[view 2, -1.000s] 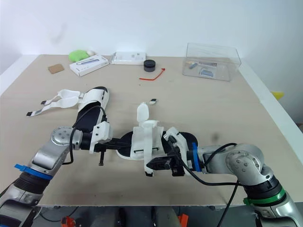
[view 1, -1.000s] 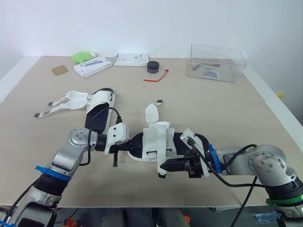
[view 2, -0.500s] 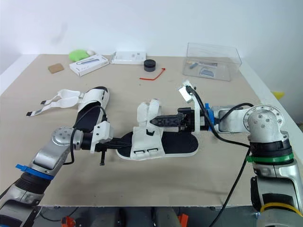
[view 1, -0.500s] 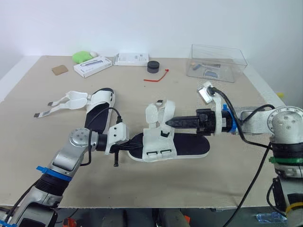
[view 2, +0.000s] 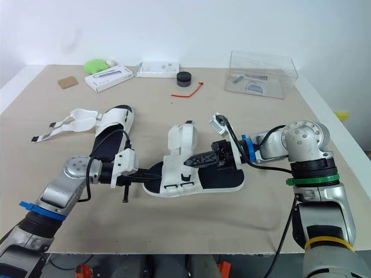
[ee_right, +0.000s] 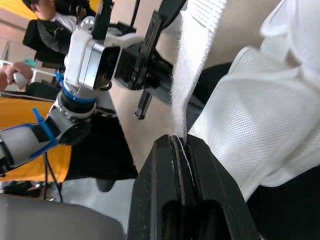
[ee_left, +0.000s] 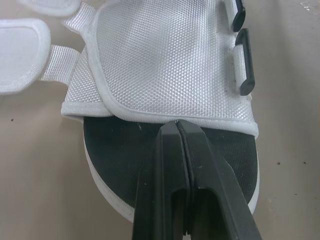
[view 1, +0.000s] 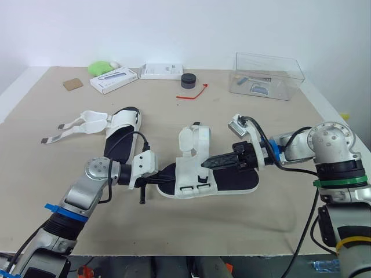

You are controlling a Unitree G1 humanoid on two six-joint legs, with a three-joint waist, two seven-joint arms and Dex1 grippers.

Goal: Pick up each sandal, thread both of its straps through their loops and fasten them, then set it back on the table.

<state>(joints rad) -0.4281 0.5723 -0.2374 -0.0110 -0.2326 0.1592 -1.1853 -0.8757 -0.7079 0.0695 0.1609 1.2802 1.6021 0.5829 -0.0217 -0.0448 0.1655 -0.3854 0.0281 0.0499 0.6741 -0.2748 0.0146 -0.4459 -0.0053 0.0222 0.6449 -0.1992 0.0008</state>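
Note:
The middle sandal (view 1: 232, 180), white sole with a black footbed, lies flat on the table. Its white mesh upper (view 1: 194, 168) stands up over it. My left gripper (view 1: 168, 172) is shut, its tips resting on the footbed (ee_left: 115, 145) at the edge of the upper (ee_left: 160, 60). From the right, my right gripper (view 1: 204, 165) reaches to the upper and is shut on a white strap (ee_right: 192, 75), which runs up from between its fingers. The second sandal (view 1: 122, 136) lies to the left with its straps (view 1: 75, 124) spread open on the table.
Along the back of the table stand a clear plastic box (view 1: 266, 75), two white boxes (view 1: 113, 81) (view 1: 160, 72), a black round puck (view 1: 187, 81), a red cord (view 1: 194, 94), a green lump (view 1: 101, 69) and a brown square (view 1: 73, 86). A person (ee_right: 40, 10) is on my side of the table.
My right arm swung from the sandal's near side round to its right and is now higher, its gripper shut as before. The strap flap still stands up. The left arm stayed put.

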